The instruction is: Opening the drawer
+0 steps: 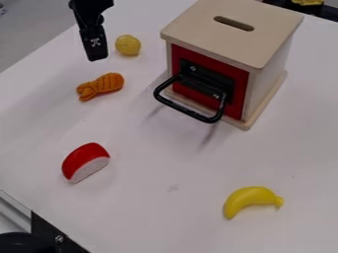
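The end effector (97,54), black, hangs at the upper left of the camera view, with a small pale emblem on its side. I cannot tell whether it is apart or together. Near it, toward the middle, sits a round yellow piece (128,45), and below that in the view lies an orange, ridged toy (100,86).

To the right stands an upright light wooden box (264,47) with a dark oblong slot (233,23) in its top and a wider base at its foot. The task's drawer (186,52) is in the box's front, its red face set within the wooden frame and shut; what it holds is hidden. A black handle (180,107) juts out from a black plate (208,80) on that face, well apart from the end effector.

Farther out on the white table (165,217), a red piece with a whitish cut side (82,160) lies at the left, and a yellow toy banana (251,198) lies at the lower right.
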Robot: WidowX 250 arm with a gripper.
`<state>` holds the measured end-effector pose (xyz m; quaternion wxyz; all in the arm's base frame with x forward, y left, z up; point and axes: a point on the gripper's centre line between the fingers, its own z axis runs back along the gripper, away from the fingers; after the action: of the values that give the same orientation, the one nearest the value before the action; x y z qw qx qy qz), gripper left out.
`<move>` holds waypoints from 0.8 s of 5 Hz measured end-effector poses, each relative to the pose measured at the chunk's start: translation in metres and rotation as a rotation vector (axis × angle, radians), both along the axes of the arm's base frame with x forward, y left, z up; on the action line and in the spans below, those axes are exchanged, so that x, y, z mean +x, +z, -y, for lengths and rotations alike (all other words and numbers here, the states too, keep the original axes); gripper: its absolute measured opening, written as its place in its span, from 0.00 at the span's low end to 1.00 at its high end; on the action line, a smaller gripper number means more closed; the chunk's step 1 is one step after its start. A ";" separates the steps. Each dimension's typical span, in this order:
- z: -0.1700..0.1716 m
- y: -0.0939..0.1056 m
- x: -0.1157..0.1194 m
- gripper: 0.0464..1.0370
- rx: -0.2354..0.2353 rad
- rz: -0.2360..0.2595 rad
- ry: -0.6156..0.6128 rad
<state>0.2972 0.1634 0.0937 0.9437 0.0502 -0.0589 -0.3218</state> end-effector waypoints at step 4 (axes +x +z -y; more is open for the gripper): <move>0.022 0.012 -0.029 0.96 0.019 -0.019 -0.308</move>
<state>0.2687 0.1418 0.1054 0.8831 0.0463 -0.0541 -0.4637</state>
